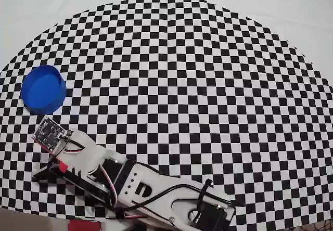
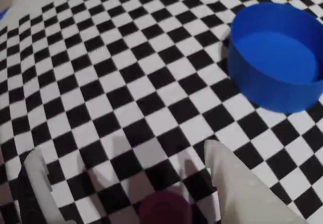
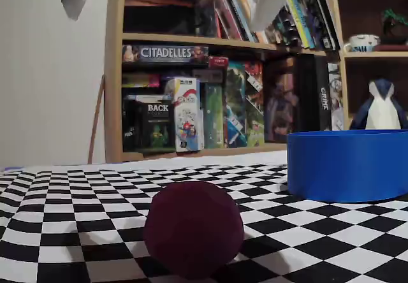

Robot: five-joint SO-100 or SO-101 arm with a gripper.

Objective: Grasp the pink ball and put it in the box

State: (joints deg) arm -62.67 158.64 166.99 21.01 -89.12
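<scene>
claw (image 2: pixel 126 183) open, pink ball (image 2: pixel 164 207) between fingers

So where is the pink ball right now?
In the wrist view the pink ball sits at the bottom edge between the open gripper fingers, on the checkered mat, with the blue container at upper right.

- Seen in the overhead view, the arm (image 1: pixel 140 181) stretches from its base at the bottom right edge toward the left, lying low over the counter.
- The gripper (image 1: pixel 44 171) sits at the arm's far left end; its fingertips are hard to make out from above.
- In the wrist view, two pale fingers (image 2: pixel 237 183) rise from the bottom edge, clearly spread apart, with the gripper (image 2: pixel 126 178) open between them.
</scene>
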